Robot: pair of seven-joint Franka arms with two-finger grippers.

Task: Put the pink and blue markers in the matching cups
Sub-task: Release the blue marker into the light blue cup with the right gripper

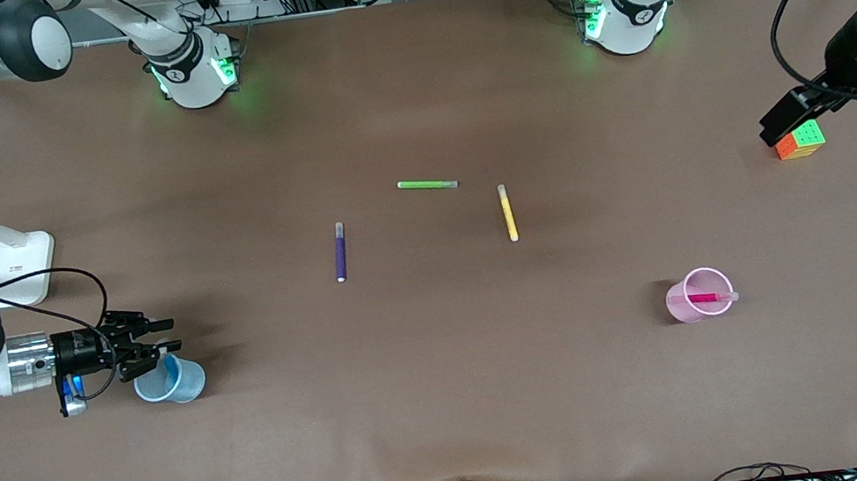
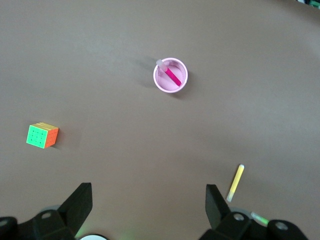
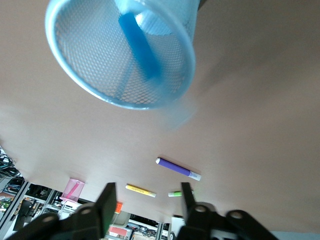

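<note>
Front view shows the pink marker [image 1: 708, 297] in the pink cup [image 1: 682, 310] and the right gripper [image 1: 163, 336] parted, empty, over the blue cup [image 1: 180, 383]; left wrist view shows the left gripper [image 2: 149, 199] wide open, empty; right wrist view shows the blue marker [image 3: 140, 47] inside its cup.

I saw a purple marker [image 1: 339, 251], a green marker [image 1: 427, 184] and a yellow marker [image 1: 508, 213] lying mid-table, well apart; a colour-tiled puzzle cube [image 1: 800, 140] sat toward the left arm's end
</note>
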